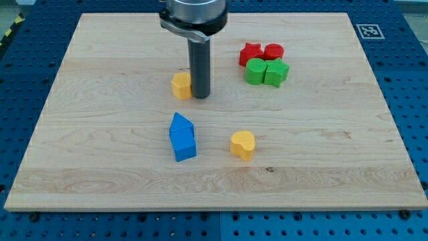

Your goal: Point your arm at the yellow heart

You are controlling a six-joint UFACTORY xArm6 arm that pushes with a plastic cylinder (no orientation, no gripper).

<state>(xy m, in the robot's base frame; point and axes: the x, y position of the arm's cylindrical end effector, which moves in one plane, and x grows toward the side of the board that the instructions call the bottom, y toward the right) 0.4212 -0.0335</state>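
My tip (200, 96) sits on the tabletop (100, 174) right beside a yellow hexagon block (180, 86), at that block's right side as the view has it, touching or nearly so; can't tell which. That is not the target. The yellow heart (243, 144) lies nearer the view's bottom and a bit to the right, well apart from my tip.

Step in hand, as I judge it: the approach isn't done yet, since the tip is at the wrong yellow block. Next move calls for sliding the tip toward the view's bottom and slightly right, stopping just short of the heart w/o shoving it. The lane between looks free. The two blue blocks (182, 137), stacked close together as a pair, lie left of the heart and off the straight path, so no detour is needed, provided the rod doesn't drift left.

End effector: there's no grasping part here, just a plain dark rod, so open/closed doesn't apply.

Elsewhere: a cluster near the view's top right holds a red star (251, 53), a red round block (273, 51), a green round block (255, 71) and a green star-ish block (276, 72), all pressed together, far from the route.

Surface: pale wood board, flat, grain running left-right, one small dark knot near the bottom. Around it is a blue perforated bench w/ a marker tag (368, 30) at the board's top right corner.
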